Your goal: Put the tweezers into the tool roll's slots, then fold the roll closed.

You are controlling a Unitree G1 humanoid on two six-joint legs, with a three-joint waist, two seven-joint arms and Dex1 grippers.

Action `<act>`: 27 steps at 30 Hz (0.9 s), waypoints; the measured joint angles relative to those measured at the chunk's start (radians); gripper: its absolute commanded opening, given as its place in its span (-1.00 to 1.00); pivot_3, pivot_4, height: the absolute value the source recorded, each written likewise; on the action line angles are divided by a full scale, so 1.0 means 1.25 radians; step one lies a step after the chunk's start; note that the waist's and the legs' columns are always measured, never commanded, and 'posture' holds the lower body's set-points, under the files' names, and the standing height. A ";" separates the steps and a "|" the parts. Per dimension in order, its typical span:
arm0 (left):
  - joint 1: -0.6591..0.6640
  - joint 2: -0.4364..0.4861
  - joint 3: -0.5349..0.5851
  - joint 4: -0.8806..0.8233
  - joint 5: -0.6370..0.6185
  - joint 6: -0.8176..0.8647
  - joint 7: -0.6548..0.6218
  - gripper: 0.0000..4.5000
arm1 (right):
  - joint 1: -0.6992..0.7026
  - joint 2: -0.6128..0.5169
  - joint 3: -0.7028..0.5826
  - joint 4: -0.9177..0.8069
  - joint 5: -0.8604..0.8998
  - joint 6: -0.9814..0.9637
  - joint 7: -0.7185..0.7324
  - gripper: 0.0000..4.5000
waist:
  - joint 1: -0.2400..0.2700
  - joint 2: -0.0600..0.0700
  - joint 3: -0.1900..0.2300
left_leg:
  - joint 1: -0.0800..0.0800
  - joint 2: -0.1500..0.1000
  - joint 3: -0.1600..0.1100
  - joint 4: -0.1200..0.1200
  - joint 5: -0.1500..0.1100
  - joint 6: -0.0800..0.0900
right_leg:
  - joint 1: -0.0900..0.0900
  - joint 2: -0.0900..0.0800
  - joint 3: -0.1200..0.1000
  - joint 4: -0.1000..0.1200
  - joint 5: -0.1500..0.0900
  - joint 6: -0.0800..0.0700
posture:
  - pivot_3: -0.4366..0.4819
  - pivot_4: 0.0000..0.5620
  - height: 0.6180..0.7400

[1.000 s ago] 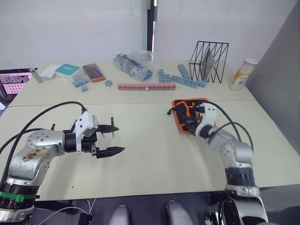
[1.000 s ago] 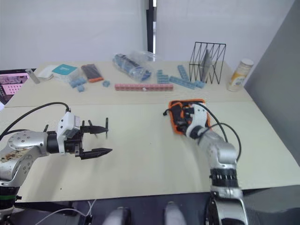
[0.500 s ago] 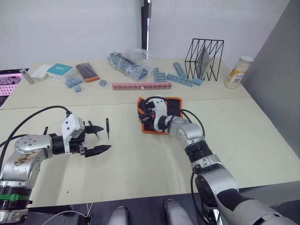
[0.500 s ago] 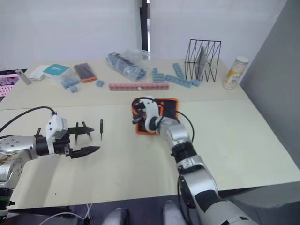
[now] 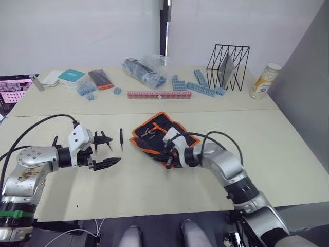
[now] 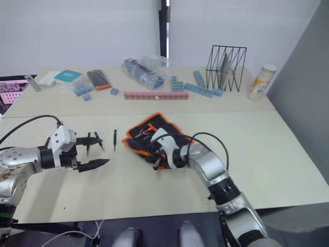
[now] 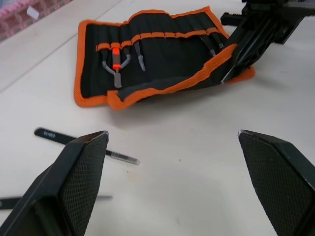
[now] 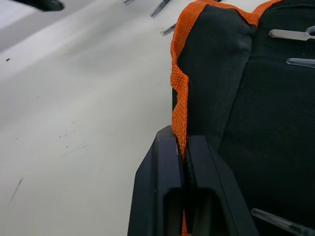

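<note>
While the right claw (image 8: 183, 147) pinches the tool roll (image 5: 154, 134) by its orange edge, the left claw (image 5: 105, 151) gapes empty left of it; loose tweezers (image 5: 121, 139) (beside the roll) still need slotting, so picking one up seems next.

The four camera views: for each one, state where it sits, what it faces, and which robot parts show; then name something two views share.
Left eye view: head-mounted, looking down over the table; both arms show.
Right eye view: the other eye of that stereo pair, same scene.
Left wrist view: looks along the open left claw toward the tool roll and loose tweezers.
Right wrist view: along the right claw, shut on the roll's orange edge.
Shared: both wrist views show the tool roll.
</note>
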 measured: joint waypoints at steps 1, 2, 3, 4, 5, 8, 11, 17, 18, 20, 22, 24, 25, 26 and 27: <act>-0.031 -0.017 -0.018 0.034 0.017 -0.038 -0.009 1.00 | 0.004 -0.001 -0.001 -0.010 0.001 0.005 -0.002 -0.98 | 0.001 0.000 0.000 | 0.000 0.001 0.000 0.000 0.000 0.000 | 0.000 0.001 0.000 0.000 0.000 0.000 | -0.05 -0.47 0.95; -0.045 -0.023 -0.029 0.051 0.025 -0.057 -0.013 1.00 | 0.006 0.003 -0.001 -0.015 0.002 0.007 -0.004 -0.98 | 0.001 0.000 0.000 | 0.000 0.002 0.000 0.000 0.000 0.000 | 0.000 0.002 0.000 0.000 0.001 -0.001 | -0.05 -0.47 0.95; -0.080 -0.038 -0.051 0.094 0.049 -0.097 -0.022 1.00 | 0.011 0.001 -0.002 -0.023 0.002 0.008 -0.007 -0.98 | 0.001 0.000 0.000 | 0.000 0.002 0.000 0.001 0.000 0.000 | 0.000 0.003 0.001 0.000 0.001 -0.001 | -0.05 -0.47 0.95; -0.109 -0.049 -0.065 0.125 0.065 -0.127 -0.026 1.00 | 0.012 -0.001 -0.003 -0.025 0.002 0.008 -0.011 -0.98 | 0.003 0.000 0.000 | 0.000 0.002 -0.001 0.001 0.000 0.000 | 0.000 0.003 0.000 0.000 0.001 -0.001 | -0.05 -0.47 0.95; -0.157 -0.066 -0.091 0.180 0.096 -0.177 -0.035 1.00 | 0.014 -0.002 -0.006 -0.027 0.002 0.009 -0.016 -0.98 | 0.006 -0.001 0.000 | 0.000 0.004 -0.001 0.001 0.000 0.000 | 0.000 0.005 0.000 0.000 0.001 -0.002 | -0.05 -0.47 0.95; -0.248 -0.093 -0.139 0.283 0.158 -0.291 -0.057 1.00 | 0.015 -0.001 -0.009 -0.031 0.001 0.009 -0.033 -0.98 | 0.011 -0.001 0.000 | 0.000 0.004 0.000 0.001 0.000 0.000 | 0.000 0.005 0.001 0.000 0.001 -0.002 | -0.05 -0.47 0.95; -0.322 -0.123 -0.198 0.407 0.227 -0.399 -0.072 1.00 | 0.017 0.000 -0.018 -0.033 0.001 0.009 -0.049 -0.98 | 0.017 -0.001 0.000 | 0.000 0.004 0.000 0.001 0.000 0.000 | 0.000 0.005 0.001 0.000 0.001 -0.002 | -0.05 -0.47 0.95; -0.401 -0.177 -0.240 0.571 0.283 -0.512 -0.095 0.34 | 0.023 -0.002 -0.033 -0.044 0.002 0.010 -0.072 -1.00 | 0.018 -0.001 0.000 | -0.001 0.004 -0.001 0.001 0.000 0.000 | 0.000 0.005 0.001 0.000 0.001 -0.002 | -0.05 -0.47 0.95; -0.414 -0.187 -0.240 0.585 0.283 -0.518 -0.100 0.19 | 0.025 -0.004 -0.034 -0.047 0.002 0.011 -0.073 -1.00 | 0.019 -0.001 0.000 | -0.001 0.004 -0.001 0.001 0.000 0.000 | 0.000 0.005 0.001 0.000 0.001 -0.002 | -0.05 -0.47 0.95; -0.436 -0.202 -0.240 0.610 0.286 -0.536 -0.101 -0.11 | 0.032 -0.011 -0.034 -0.056 0.004 0.017 -0.073 -1.00 | 0.020 -0.001 0.000 | -0.001 0.004 -0.001 0.002 0.000 0.000 | 0.000 0.005 0.001 0.000 0.001 -0.002 | -0.05 -0.47 0.95; -0.452 -0.213 -0.240 0.637 0.292 -0.551 -0.100 -0.39 | 0.044 -0.029 -0.035 -0.068 0.008 0.017 -0.067 -1.00 | 0.020 -0.001 0.000 | -0.002 0.004 -0.001 0.002 0.000 0.000 | 0.000 0.005 0.001 0.000 0.001 -0.002 | -0.05 -0.47 0.95; -0.461 -0.234 -0.240 0.660 0.293 -0.552 -0.104 -0.71 | 0.049 -0.056 -0.038 -0.072 0.009 0.017 -0.060 -1.00 | 0.021 -0.001 0.000 | -0.002 0.004 -0.001 0.002 0.000 0.000 | 0.000 0.005 0.001 0.000 0.001 -0.002 | -0.05 -0.47 0.95; -0.461 -0.242 -0.240 0.664 0.293 -0.552 -0.107 -0.86 | 0.049 -0.063 -0.040 -0.073 0.010 0.017 -0.060 -1.00 | 0.021 -0.001 0.000 | -0.002 0.004 -0.001 0.002 0.000 0.000 | 0.000 0.005 0.001 0.000 0.001 -0.002 | -0.05 -0.47 0.95; -0.461 -0.251 -0.240 0.669 0.292 -0.552 -0.113 -0.98 | 0.050 -0.074 -0.044 -0.076 0.012 0.017 -0.058 -1.00 | 0.020 -0.001 0.000 | -0.002 0.004 -0.001 0.002 0.000 0.000 | 0.000 0.005 0.001 0.000 0.001 -0.002 | -0.05 -0.47 0.95; -0.461 -0.255 -0.240 0.673 0.291 -0.552 -0.117 -0.98 | 0.050 -0.081 -0.047 -0.077 0.014 0.017 -0.055 -1.00 | 0.020 -0.001 0.000 | -0.002 0.004 -0.001 0.002 0.000 0.000 | 0.000 0.005 0.001 0.000 0.001 -0.002 | -0.05 -0.47 0.95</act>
